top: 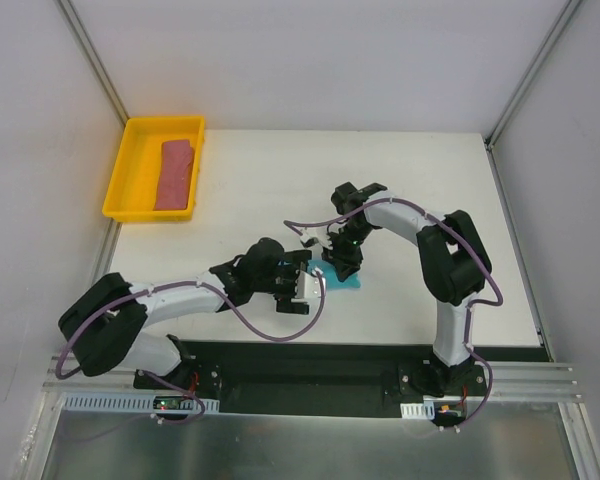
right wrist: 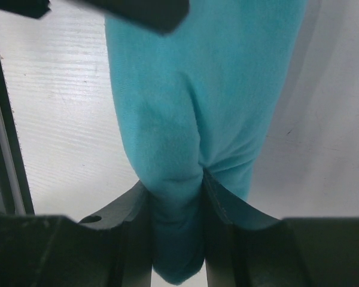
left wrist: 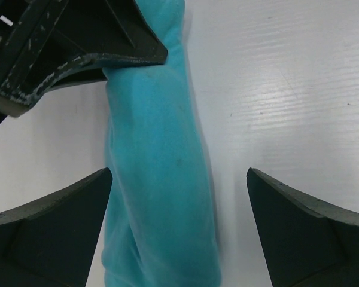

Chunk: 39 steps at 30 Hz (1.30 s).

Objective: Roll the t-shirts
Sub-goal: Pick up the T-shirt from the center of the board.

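Right pincer [right wrist: 176,192] clamps rolled teal t-shirt [right wrist: 197,101], long axis left-right

**Robotics laboratory test cell, overhead view.** A white worktop [top: 430,200] is enclosed on three sides by plain pale panels [top: 280,60] set in bare aluminium posts [top: 88,60]. Two articulated machines, the left arm [top: 180,297] and the right arm [top: 450,260], are bolted side by side to a black base plate [top: 310,362] at the near edge. The plate rests on slotted aluminium rails [top: 310,402]. Purple cables [top: 302,224] run exposed along both arms, and small electronics boards [top: 170,403] sit uncovered beside the bases. A yellow plastic tray [top: 115,190] stands at the worktop's far left corner.
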Each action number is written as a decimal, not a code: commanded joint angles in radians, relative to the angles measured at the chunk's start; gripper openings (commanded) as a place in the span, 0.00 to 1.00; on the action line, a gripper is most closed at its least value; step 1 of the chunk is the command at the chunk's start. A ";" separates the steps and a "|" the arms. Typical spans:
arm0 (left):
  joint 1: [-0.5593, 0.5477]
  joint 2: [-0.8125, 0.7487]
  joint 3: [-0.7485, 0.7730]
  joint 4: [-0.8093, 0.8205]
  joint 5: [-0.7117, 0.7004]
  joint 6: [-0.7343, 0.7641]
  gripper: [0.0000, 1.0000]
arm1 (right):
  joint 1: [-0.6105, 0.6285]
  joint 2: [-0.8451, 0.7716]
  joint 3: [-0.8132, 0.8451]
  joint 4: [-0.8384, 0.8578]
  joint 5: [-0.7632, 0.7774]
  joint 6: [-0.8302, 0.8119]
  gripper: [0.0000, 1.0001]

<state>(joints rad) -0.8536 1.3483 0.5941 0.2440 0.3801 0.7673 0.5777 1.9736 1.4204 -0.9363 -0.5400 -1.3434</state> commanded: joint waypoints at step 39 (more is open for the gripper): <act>0.057 0.333 0.444 -0.374 -0.099 -0.055 0.00 | -0.455 -0.262 0.393 -0.097 0.153 0.572 0.96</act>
<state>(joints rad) -0.8555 1.7020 0.9298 0.0441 0.2825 0.8196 0.1944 1.8389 1.8320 -0.9771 -0.4767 -0.9207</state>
